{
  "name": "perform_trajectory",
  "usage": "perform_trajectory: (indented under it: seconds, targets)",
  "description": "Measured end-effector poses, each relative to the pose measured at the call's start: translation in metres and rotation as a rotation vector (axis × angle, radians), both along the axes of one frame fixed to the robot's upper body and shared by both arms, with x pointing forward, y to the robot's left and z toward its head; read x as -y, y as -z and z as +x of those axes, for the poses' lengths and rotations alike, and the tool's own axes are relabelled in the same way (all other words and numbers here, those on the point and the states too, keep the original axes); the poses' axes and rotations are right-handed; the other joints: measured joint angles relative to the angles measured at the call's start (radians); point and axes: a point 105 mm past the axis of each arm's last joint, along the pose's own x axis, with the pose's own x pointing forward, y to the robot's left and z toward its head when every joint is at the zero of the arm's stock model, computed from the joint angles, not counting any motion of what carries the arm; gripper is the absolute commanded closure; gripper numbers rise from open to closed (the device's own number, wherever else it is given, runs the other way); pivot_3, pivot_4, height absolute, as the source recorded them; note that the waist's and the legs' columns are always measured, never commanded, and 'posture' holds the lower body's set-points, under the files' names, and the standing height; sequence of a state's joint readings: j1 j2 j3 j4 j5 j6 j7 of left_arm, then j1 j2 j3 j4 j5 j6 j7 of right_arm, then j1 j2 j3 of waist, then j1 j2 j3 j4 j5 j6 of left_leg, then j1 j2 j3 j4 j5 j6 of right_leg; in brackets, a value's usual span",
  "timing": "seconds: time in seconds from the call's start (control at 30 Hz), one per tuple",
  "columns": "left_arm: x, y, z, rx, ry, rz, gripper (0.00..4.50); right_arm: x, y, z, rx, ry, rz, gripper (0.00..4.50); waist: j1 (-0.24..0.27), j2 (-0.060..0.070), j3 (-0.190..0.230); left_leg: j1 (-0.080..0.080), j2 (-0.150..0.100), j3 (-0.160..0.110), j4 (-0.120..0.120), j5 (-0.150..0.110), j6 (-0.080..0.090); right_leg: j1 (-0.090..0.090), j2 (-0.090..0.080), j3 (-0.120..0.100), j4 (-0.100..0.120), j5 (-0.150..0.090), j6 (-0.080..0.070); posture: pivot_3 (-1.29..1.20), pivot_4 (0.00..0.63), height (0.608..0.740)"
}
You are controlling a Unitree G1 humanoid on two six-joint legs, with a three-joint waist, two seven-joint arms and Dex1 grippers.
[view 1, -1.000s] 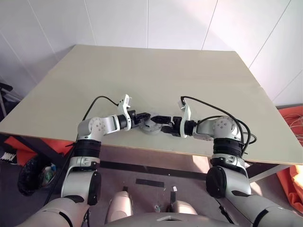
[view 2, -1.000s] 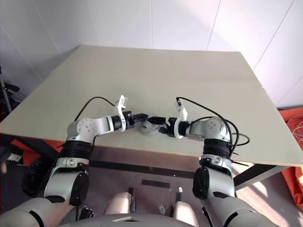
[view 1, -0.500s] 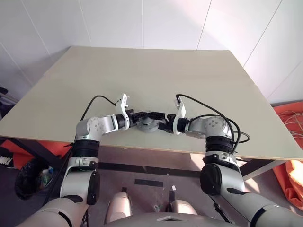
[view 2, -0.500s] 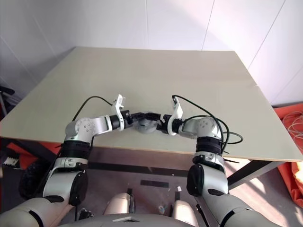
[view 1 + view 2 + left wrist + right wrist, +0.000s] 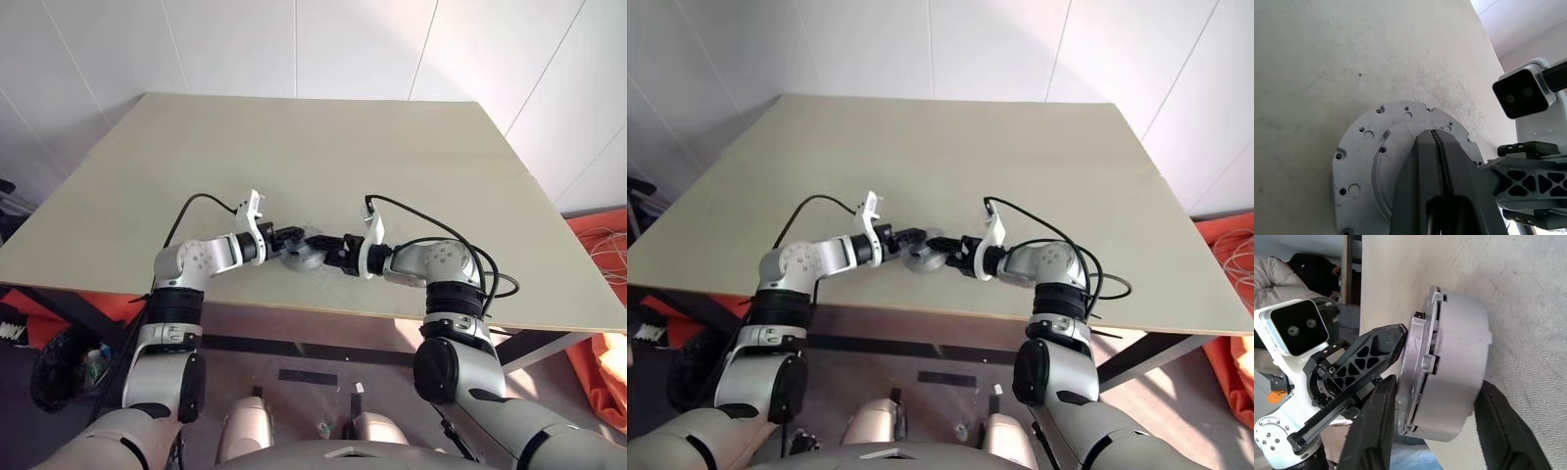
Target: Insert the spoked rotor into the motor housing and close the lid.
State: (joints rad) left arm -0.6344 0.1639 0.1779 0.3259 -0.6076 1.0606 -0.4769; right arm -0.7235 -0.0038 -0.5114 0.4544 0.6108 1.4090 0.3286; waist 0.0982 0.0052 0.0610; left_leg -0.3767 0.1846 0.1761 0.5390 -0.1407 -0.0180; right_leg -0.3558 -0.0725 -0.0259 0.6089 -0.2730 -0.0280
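Evidently motor housing (image 5: 1449, 367) sits near table (image 5: 323, 147) front edge; left hand (image 5: 1436, 147) shut, fingers pressed together atop it; right hand (image 5: 1435, 431) straddles its drum, contact unclear; probably heavy, rigid, smooth metal; grip the rim.

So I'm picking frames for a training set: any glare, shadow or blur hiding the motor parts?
Head views: even light; the housing sits small between the left gripper and right gripper, part hidden. Left wrist view: sharp flange, shut fingers blurred and blocking. Right wrist view: housing crisp, near fingers soft.
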Motion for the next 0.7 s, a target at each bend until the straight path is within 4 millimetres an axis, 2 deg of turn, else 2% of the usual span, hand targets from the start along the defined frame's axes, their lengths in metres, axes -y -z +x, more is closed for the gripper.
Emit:
perform_trajectory:
  seconds: [0.7]
  targets:
    - [-0.0016,-0.0017,0.0015,0.008,-0.010,-0.007,4.50,0.0008,-0.0027,0.0018,0.018,0.009,0.000,2.46,0.002,0.000,0.000,-0.002,0.000,0.000,0.000,0.000,0.000,-0.001,0.000,-0.001,0.000,0.002,0.003,0.00,0.000,0.740]
